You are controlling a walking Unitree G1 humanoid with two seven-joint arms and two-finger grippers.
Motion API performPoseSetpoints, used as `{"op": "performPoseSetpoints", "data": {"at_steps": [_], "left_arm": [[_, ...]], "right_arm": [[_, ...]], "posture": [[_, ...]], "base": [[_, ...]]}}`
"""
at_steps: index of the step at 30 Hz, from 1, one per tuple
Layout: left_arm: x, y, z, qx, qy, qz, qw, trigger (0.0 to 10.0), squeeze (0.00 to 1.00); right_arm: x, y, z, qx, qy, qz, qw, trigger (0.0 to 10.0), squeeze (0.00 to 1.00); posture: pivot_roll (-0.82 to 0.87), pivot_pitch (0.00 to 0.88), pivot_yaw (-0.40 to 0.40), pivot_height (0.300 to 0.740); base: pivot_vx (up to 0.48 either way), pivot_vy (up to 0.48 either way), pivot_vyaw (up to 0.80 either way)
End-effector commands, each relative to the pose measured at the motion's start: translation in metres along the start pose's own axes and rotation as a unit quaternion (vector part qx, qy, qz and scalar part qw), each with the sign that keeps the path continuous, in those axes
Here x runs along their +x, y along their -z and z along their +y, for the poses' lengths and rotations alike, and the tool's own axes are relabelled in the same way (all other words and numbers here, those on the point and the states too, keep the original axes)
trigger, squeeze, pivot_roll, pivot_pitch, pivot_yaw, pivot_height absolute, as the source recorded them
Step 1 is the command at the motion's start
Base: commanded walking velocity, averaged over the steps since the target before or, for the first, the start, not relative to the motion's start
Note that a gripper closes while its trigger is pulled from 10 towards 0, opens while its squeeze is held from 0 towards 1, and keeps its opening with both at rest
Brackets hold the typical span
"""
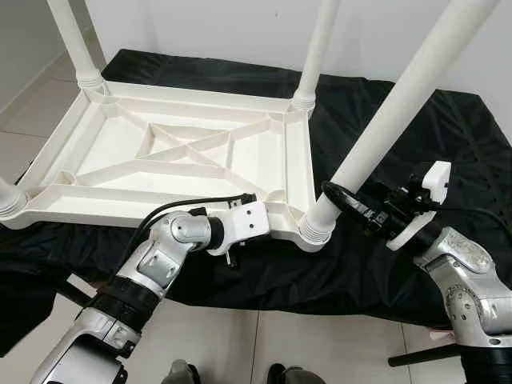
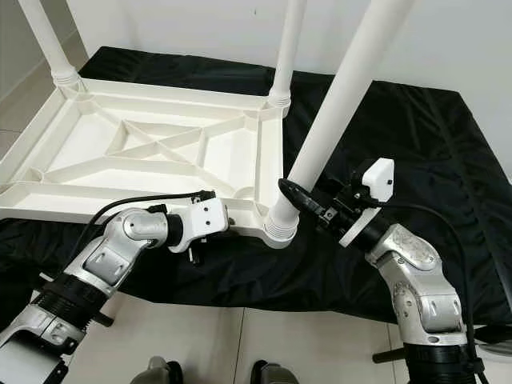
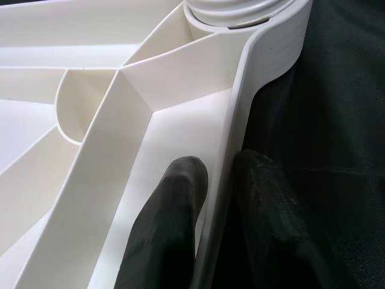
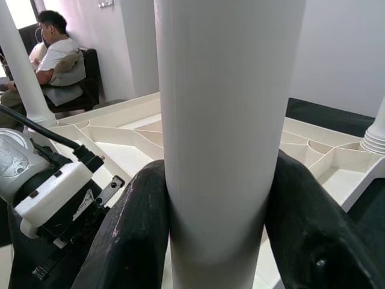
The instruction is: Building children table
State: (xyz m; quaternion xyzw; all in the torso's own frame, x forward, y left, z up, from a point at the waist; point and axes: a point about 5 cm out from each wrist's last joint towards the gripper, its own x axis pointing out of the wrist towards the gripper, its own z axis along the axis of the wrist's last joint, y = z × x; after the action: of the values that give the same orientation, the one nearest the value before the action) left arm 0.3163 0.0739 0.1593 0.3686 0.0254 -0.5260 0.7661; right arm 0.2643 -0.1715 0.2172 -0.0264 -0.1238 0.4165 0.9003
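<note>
A white plastic tabletop (image 1: 120, 144) lies upside down on a black cloth, ribs facing up. A white leg stands in each corner socket. My right gripper (image 1: 340, 200) is shut around the near-right leg (image 1: 400, 104) just above its threaded base (image 1: 318, 228). In the right wrist view the two black fingers (image 4: 138, 223) hug that leg (image 4: 222, 120) on both sides. My left gripper (image 3: 219, 165) is shut on the tabletop's front rim (image 3: 240, 108) close to that corner, one finger inside the rim and one outside.
The black cloth (image 1: 416, 120) spreads well beyond the tabletop to the right. More legs rise at the far-left (image 1: 76, 40) and far-right (image 1: 316, 48) corners. Tiled floor (image 1: 280, 344) lies below the near edge. A person (image 4: 57, 54) sits on a dark sofa in the background.
</note>
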Motion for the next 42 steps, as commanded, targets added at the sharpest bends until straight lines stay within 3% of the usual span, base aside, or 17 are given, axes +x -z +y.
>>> {"op": "performPoseSetpoints", "data": {"at_steps": [1,13,30,42], "left_arm": [[-0.001,0.0,0.003,0.002,-0.03,0.008,1.0,10.0,0.0],[-0.003,-0.001,0.003,0.003,-0.033,0.009,0.999,10.0,0.0],[-0.003,-0.007,0.003,0.013,-0.031,0.003,0.999,10.0,0.0],[-0.002,-0.009,0.003,0.016,-0.031,0.001,0.999,10.0,0.0]], "right_arm": [[0.006,0.025,0.018,0.046,-0.048,0.048,0.997,10.0,0.0],[0.009,0.029,0.022,0.042,-0.06,0.054,0.996,10.0,0.0],[-0.013,0.044,0.013,0.074,0.024,0.067,0.995,10.0,0.0],[-0.007,0.041,0.018,0.067,0.017,0.059,0.996,10.0,0.0]], "posture": [[-0.06,0.192,-0.044,0.74],[-0.05,0.194,-0.047,0.74],[-0.06,0.184,-0.039,0.74],[-0.06,0.179,-0.042,0.74]], "base": [[0.0,0.0,0.0],[0.0,0.0,0.0],[0.0,0.0,0.0],[0.0,0.0,0.0]]}}
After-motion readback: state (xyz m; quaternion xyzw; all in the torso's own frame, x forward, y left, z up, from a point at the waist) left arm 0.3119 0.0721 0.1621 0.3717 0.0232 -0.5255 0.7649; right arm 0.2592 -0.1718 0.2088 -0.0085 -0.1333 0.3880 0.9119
